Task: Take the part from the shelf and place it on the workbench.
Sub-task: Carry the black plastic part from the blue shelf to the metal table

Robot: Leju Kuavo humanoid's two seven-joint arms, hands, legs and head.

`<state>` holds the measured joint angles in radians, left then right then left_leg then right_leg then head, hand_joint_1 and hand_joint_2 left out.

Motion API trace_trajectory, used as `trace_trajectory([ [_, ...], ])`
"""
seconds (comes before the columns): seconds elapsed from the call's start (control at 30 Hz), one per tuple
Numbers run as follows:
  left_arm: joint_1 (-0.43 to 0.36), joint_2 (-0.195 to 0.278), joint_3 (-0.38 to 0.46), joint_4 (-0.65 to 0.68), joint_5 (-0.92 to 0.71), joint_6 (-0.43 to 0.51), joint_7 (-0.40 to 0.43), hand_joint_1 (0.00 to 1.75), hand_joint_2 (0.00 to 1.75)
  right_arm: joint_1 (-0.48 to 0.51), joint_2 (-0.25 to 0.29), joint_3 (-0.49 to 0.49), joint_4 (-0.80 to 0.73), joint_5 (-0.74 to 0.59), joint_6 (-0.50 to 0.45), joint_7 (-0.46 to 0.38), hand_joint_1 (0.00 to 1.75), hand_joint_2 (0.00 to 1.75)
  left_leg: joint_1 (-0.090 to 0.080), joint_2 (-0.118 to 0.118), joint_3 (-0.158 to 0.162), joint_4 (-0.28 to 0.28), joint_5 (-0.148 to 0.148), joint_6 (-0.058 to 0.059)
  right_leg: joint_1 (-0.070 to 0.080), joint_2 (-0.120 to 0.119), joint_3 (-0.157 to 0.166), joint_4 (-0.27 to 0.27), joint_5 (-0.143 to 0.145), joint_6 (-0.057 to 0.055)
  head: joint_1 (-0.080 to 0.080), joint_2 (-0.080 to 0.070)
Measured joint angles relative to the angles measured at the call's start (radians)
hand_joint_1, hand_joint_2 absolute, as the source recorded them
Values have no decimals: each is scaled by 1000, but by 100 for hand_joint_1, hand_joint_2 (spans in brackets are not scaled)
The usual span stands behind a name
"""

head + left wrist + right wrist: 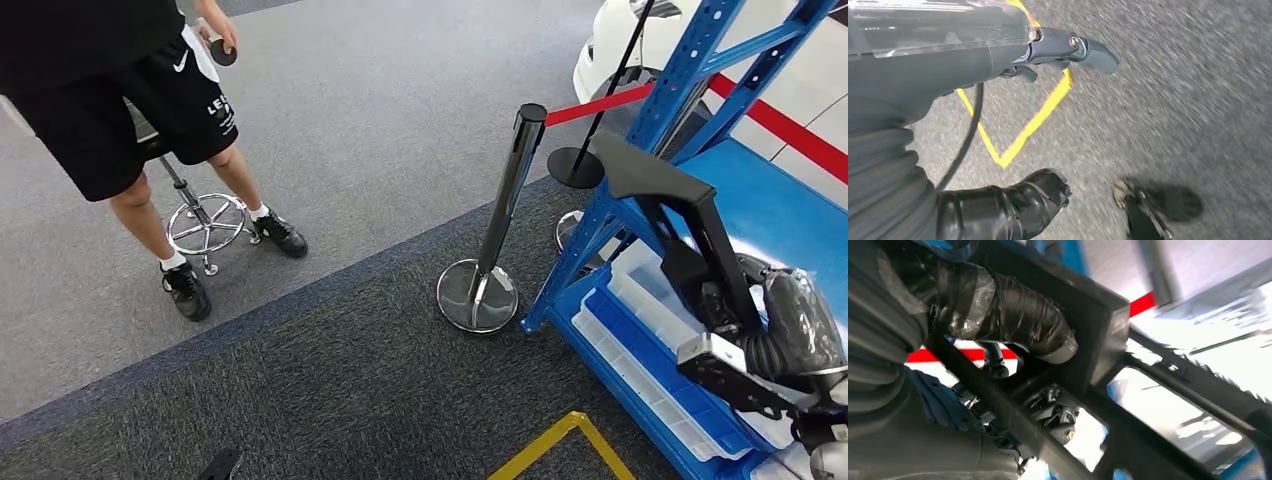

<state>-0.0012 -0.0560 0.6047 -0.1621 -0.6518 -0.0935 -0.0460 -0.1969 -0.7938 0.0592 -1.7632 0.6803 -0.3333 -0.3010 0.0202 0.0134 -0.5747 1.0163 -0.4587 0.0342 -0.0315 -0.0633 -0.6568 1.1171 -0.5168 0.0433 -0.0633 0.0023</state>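
Legible markings appear in the head view, on one item. The person's black shorts (pixel 150 105) carry a white swoosh logo (pixel 180 63) near the waistband on the side facing the camera. Lower on the same leg panel, white block lettering (pixel 219 106) begins with "LE"; the remaining characters and the smaller lines beneath are too small and creased to read.

The yellow line (pixel 565 443) on the carpet is a plain floor marking with no characters; it is also seen in the left wrist view (pixel 1033 120).

The right wrist view carries no readable text, label or number.
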Motion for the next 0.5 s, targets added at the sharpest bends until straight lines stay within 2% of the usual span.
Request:
trace_trajectory([
  [0.03, -2, 1, 0, 0, 0, 0, -1, 0, 175, 29, 0, -10, -25, 1, 4, -13, 175, 175, -4, -10, -14, 0, 11, 6, 2, 34, -18, 61, -52, -3, 0, 0],
  [0.07, -4, 1, 0, 0, 0, 0, -3, 0, 175, 53, 0, -15, -47, 5, 6, -21, 175, 175, -8, -21, -28, 1, 22, 10, 5, 53, -31, 124, -92, -7, 0, 0],
  [0.1, -5, 2, 0, 0, -1, 0, -4, 0, 175, 74, 0, -18, -69, 11, 8, -28, 175, 175, -13, -34, -41, 2, 32, 12, 9, 60, -35, 169, -110, -11, 0, 0],
  [0.13, -5, 3, 0, 0, -2, 0, -5, 0, 175, 91, 0, -18, -91, 16, 8, -33, 175, 175, -17, -47, -54, 3, 42, 13, 11, 63, -24, 183, -106, -16, 0, 0],
  [0.17, -5, 3, 0, 0, -3, -1, -5, 0, 175, 106, 1, -18, -112, 21, 8, -36, 175, 175, -20, -60, -66, 6, 51, 12, 14, 66, 6, 158, -86, -22, 0, 0],
  [0.2, -4, 3, 0, 0, -3, -1, -5, 0, 175, 117, 0, -17, -132, 25, 8, -38, 175, 175, -21, -74, -78, 9, 60, 11, 16, 75, 52, 100, -60, -29, 0, 0],
  [0.23, -4, 3, 0, 0, -4, -1, -6, 0, 175, 124, 0, -17, -149, 27, 8, -38, 175, 175, -22, -86, -90, 11, 70, 7, 18, 95, 102, 25, -47, -36, -1, 0],
  [0.27, -4, 4, 0, 0, -4, -1, -6, 0, 175, 130, -1, -17, -163, 29, 8, -37, 175, 175, -23, -98, -97, 12, 79, 3, 20, 114, 141, -36, -38, -40, -1, 0],
  [0.3, -4, 4, 0, 0, -4, -1, -7, 0, 175, 134, -2, -18, -174, 29, 7, -36, 175, 175, -23, -109, -102, 12, 89, -2, 22, 129, 166, -78, -36, -43, 0, 0],
  [0.33, -4, 4, 0, 0, -4, -1, -8, 0, 175, 137, -4, -18, -183, 29, 7, -34, 175, 175, -22, -120, -105, 9, 99, -8, 24, 134, 173, -95, -38, -45, 1, 0],
  [0.4, 0, 6, 0, 0, -5, -1, -9, 0, 175, 141, -8, -19, -194, 26, 7, -29, 175, 175, -20, -138, -111, 3, 116, -19, 25, 112, 166, -101, -20, -52, 4, 0],
  [0.43, 2, 6, 0, 1, -6, -1, -9, 0, 175, 142, -9, -19, -197, 22, 7, -26, 175, 175, -20, -125, -119, 10, 107, -23, 24, 98, 160, -105, -9, -58, 4, 0],
  [0.47, 2, 6, 0, 1, -6, -1, -9, 0, 175, 143, -11, -19, -200, 18, 8, -24, 175, 175, -20, -101, -130, 32, 77, -27, 23, 83, 152, -110, 4, -66, 2, 0],
  [0.5, 2, 7, 0, 1, -6, -1, -10, 0, 175, 144, -14, -21, -203, 14, 8, -22, 175, 175, -19, -70, -145, 73, 30, -30, 22, 69, 141, -113, 16, -72, 0, 0],
])
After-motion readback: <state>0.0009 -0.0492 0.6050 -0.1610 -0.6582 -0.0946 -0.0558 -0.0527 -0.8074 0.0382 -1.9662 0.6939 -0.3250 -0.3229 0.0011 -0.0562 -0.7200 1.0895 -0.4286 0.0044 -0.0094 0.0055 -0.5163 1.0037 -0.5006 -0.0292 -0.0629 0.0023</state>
